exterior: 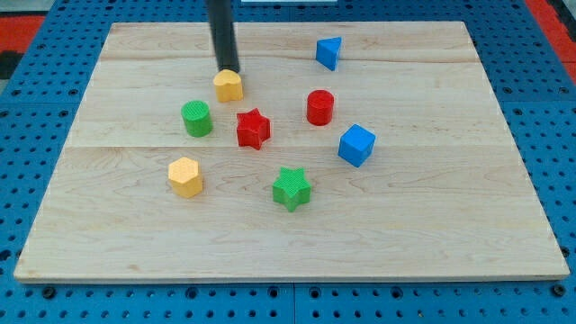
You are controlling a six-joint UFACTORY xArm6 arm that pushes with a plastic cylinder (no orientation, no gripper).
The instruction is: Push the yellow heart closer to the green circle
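Note:
The yellow heart (229, 86) lies on the wooden board (450, 216) in the upper left part of the view. The green circle (196, 119) stands a short way below and to the left of it, with a small gap between them. My tip (229, 69) is at the heart's top edge, touching it or nearly so; the dark rod rises from there out of the view's top.
A red star (254, 129) lies right of the green circle. A red cylinder (319, 107), a blue cube (356, 145) and a blue triangle (329, 52) are on the right. A yellow hexagon (185, 176) and a green star (292, 188) lie lower down.

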